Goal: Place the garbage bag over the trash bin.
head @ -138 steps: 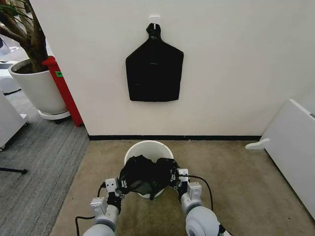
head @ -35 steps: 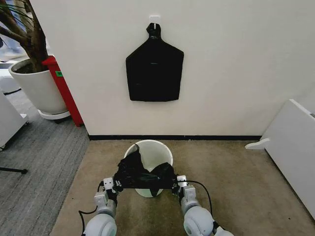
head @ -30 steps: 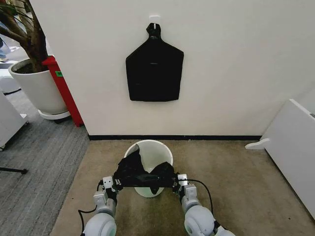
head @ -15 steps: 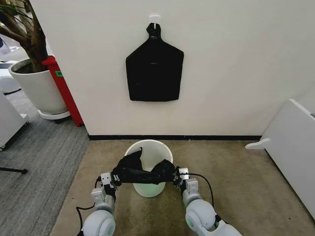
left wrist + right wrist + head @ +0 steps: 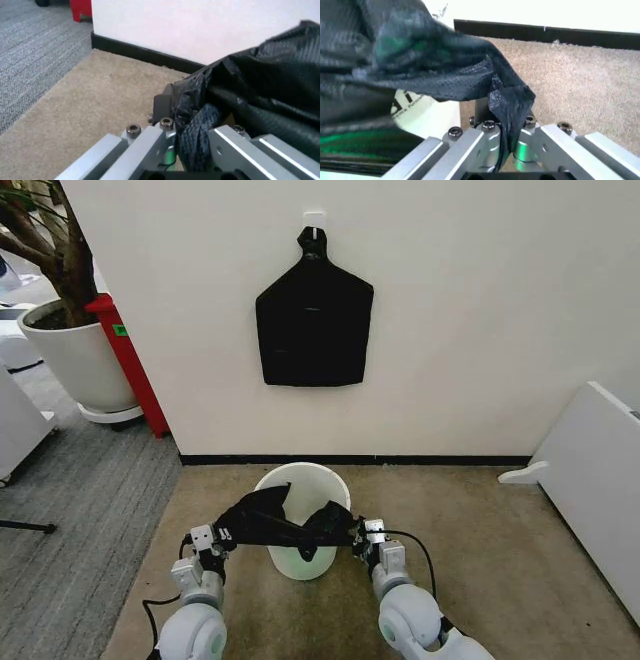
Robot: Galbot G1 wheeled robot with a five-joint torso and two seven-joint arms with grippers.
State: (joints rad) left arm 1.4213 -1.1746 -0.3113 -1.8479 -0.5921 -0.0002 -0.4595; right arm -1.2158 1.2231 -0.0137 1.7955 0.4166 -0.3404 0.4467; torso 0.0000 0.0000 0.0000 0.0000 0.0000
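Bag stretched between my 2 grippers above the bin. My left gripper (image 5: 217,538) pinches the left edge of the garbage bag (image 5: 283,522); in the left wrist view the black film (image 5: 250,101) is bunched between the fingers (image 5: 160,108), which are pressed together on it. My right gripper (image 5: 362,536) pinches the right edge, and the right wrist view shows a fold of the bag (image 5: 507,99) clamped between its fingers (image 5: 482,112). The bag hangs taut and crumpled across the near half of the trash bin (image 5: 310,478), whose far rim and inner wall lie bare behind it. The bin stands on tan carpet (image 5: 480,540), near the wall's black baseboard (image 5: 430,461).
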